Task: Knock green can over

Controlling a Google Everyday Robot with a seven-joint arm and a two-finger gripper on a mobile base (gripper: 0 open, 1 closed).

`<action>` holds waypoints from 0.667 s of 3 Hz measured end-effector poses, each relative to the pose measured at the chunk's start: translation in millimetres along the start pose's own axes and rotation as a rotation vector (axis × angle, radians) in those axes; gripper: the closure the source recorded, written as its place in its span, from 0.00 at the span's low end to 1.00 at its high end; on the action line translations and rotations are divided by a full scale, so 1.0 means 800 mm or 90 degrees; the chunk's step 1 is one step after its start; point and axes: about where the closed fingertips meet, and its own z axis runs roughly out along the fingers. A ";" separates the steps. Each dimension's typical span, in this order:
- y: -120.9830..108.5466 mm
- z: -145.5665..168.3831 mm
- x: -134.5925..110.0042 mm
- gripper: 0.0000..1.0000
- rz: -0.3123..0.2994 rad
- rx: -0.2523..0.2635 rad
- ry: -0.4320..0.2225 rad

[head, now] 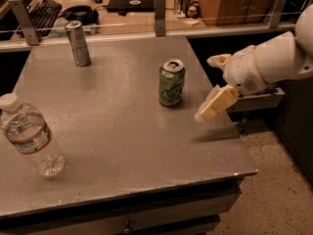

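Note:
The green can (171,82) stands upright right of the middle of the grey table (122,146); it has pale markings and a silver top with a pull-tab. My gripper (204,88) hangs over the table's right edge, just right of the can and apart from it. Its two pale yellow fingers (215,104) are spread and hold nothing. The white arm (274,58) reaches in from the right.
A tall slim silver-grey can (78,43) stands at the back left. A clear plastic water bottle (30,136) stands at the front left. A rail with posts (159,6) runs along the table's back edge, with a desk and keyboard behind it.

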 end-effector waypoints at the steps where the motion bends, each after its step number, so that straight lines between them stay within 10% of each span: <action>1: 0.006 0.039 -0.033 0.00 0.010 -0.022 -0.088; 2: 0.030 0.079 -0.076 0.00 0.032 -0.062 -0.176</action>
